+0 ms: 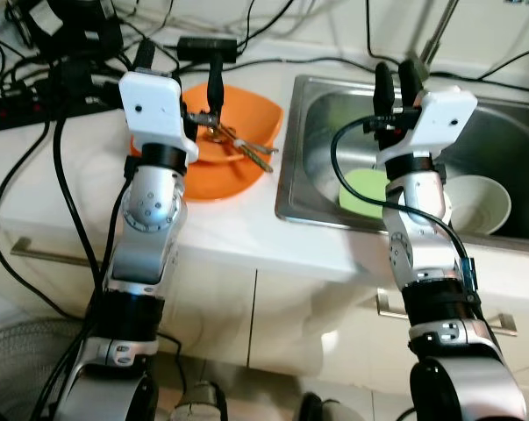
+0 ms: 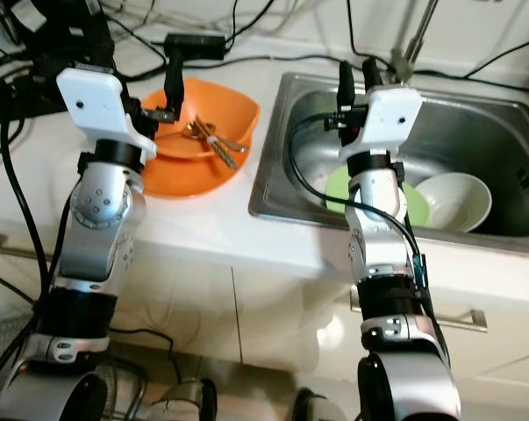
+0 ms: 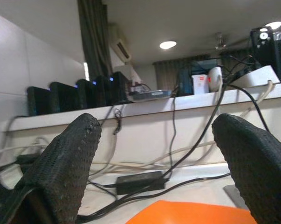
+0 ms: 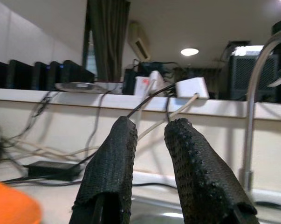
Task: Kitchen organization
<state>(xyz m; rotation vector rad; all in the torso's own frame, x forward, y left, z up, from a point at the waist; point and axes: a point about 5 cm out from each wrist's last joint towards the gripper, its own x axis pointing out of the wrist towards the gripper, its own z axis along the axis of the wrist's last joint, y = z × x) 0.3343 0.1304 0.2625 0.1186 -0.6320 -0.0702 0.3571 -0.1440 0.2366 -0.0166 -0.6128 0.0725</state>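
A white table (image 1: 238,232) with pale cabinet doors below carries an orange plastic bowl (image 1: 238,118), set just left of a stainless steel sink (image 1: 321,114). Some metal utensils (image 1: 238,145) lie loosely crossed inside the bowl; what kind they are cannot be told.

The left pincer (image 1: 178,61) is raised over the far left rim of the orange bowl, its two black fingers (image 3: 65,158) spread wide apart and holding nothing; in the left wrist view the bowl's orange edge shows just beneath the gap. A black power adapter (image 1: 207,46) and a tangle of black cables (image 1: 36,79) lie on the table behind the bowl, against the wall.

The right pincer (image 1: 396,79) points forward and slightly up over the left part of the sink, its fingers (image 4: 110,172) nearly together with a narrow gap and nothing between them. In the basin below lie a round light-green plate (image 1: 362,191) and a white ceramic bowl (image 1: 479,203), the bowl just right of the plate. A chrome tap (image 4: 259,93) rises at the back of the sink.
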